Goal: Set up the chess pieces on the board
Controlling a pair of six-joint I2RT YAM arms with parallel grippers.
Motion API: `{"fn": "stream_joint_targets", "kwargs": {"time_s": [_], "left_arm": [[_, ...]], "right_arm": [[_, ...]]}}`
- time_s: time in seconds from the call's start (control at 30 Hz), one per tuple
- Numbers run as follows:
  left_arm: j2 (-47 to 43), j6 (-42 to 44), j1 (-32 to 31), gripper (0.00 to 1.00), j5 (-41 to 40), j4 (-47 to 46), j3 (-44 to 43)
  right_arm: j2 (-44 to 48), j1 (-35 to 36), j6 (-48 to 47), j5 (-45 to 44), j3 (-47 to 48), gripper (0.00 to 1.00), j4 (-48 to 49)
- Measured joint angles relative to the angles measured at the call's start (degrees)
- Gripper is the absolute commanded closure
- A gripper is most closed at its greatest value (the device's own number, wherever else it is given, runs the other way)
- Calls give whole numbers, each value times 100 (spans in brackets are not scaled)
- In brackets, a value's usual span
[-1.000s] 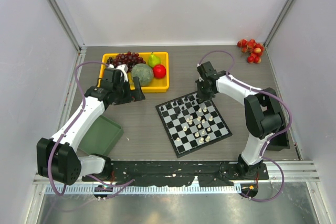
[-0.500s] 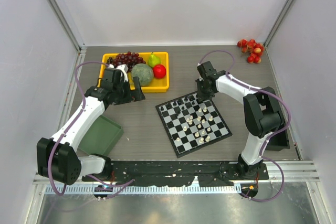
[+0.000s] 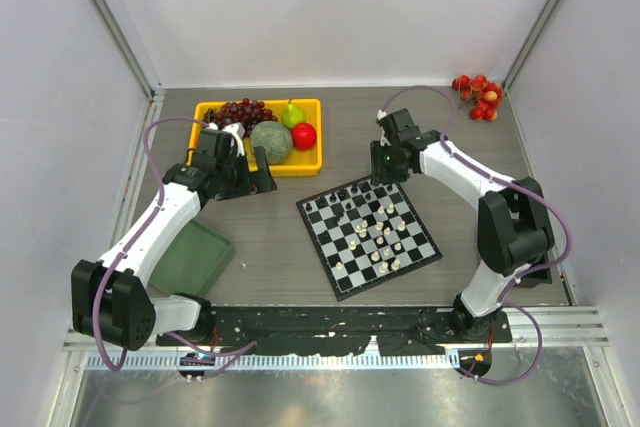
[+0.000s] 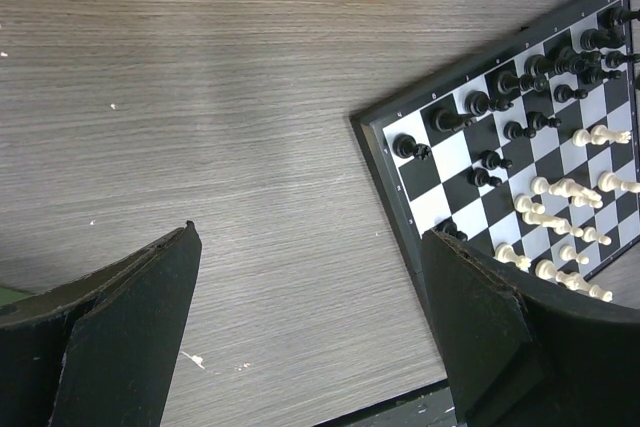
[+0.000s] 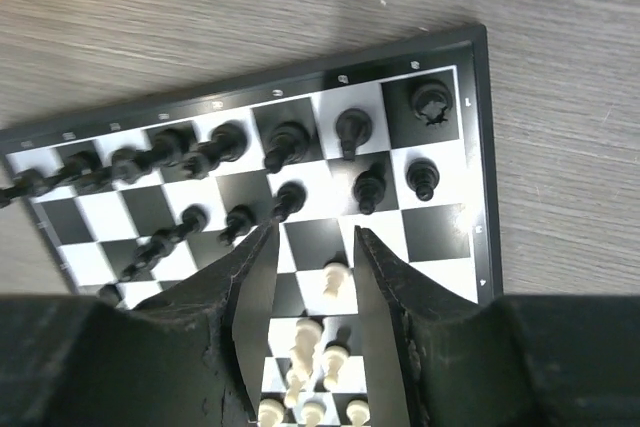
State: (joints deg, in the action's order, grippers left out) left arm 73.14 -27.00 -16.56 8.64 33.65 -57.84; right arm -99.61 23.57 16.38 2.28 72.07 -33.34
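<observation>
The board [image 3: 346, 273] lies turned at an angle in the middle of the table. Black chess pieces [image 3: 345, 197] stand along its far side and white chess pieces [image 3: 385, 247] are scattered toward the near right. My right gripper [image 3: 386, 163] hovers over the board's far corner. In the right wrist view it [image 5: 315, 237] is open and empty above the board [image 5: 435, 232], with a white pawn [image 5: 335, 282] below the gap and black pieces [image 5: 290, 142] ahead. My left gripper [image 3: 255, 179] is open and empty [image 4: 310, 237] over bare table left of the board [image 4: 385, 197].
A yellow tray [image 3: 305, 165] at the back left holds dark grapes [image 3: 240, 111], a green melon [image 3: 270, 140], a pear [image 3: 291, 113] and a red apple [image 3: 304, 135]. A green tray [image 3: 195, 257] lies at the near left. Red fruits [image 3: 477, 95] sit at the back right.
My right gripper has drawn back a little toward the board's far corner and its arm has swung outward to the right. The left arm has not moved.
</observation>
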Motion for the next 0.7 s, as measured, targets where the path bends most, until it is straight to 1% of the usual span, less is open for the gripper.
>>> {"fn": "stream_joint_targets", "kwargs": {"time_s": [0.13, 0.27, 0.53, 0.7], "left_arm": [[0, 0, 0, 1, 0, -22, 0], [0, 0, 0, 1, 2, -39, 2], [0, 0, 0, 1, 0, -39, 2], [0, 0, 0, 1, 0, -39, 7]], "right_arm": [[348, 131, -2, 175, 105, 57, -11], [393, 518, 7, 280, 170, 58, -4], [70, 1429, 162, 369, 173, 62, -9], [-140, 1582, 219, 374, 173, 62, -13]]}}
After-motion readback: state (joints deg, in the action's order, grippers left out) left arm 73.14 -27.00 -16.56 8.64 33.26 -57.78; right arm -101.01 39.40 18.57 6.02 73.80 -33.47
